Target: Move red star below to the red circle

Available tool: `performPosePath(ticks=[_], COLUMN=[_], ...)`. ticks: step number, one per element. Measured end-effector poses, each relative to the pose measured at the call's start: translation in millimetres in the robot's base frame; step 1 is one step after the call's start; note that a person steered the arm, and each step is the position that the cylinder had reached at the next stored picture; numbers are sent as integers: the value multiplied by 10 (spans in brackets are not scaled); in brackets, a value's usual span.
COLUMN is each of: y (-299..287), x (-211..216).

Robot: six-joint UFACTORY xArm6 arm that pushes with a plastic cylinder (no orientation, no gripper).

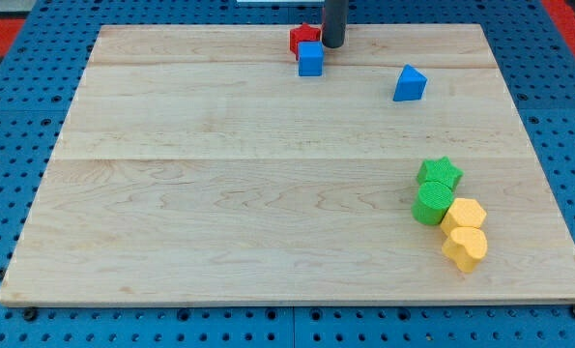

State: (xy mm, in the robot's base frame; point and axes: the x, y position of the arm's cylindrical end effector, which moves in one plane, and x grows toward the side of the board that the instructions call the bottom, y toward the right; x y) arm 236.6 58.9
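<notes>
My tip (332, 44) at board (219, 193) top edge, touching right side of red star (302, 38). Blue cube (310, 60) right below star, touching it. Blue triangle (409, 84) off to right, well apart. Lower right cluster: green star (440, 174) on top, green cylinder (432, 204) under it, then yellow hexagon (467, 214), yellow heart (465, 247) lowest, all touching in chain.

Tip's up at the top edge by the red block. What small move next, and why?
Probably hold off on a long push. My tip sits at the right side of the red block, which touches the blue cube just below it. Only a sliver of what is likely the red circle is visible behind my tip. I would ease back slightly to the right, then push only once that target is in clear view.
</notes>
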Motion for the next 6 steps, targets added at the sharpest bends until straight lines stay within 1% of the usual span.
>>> performPosePath(ticks=[1,2,3,4,5,6], y=[-228,-354,-923,-986,-412,-277], x=[376,484,398,182,-9,162])
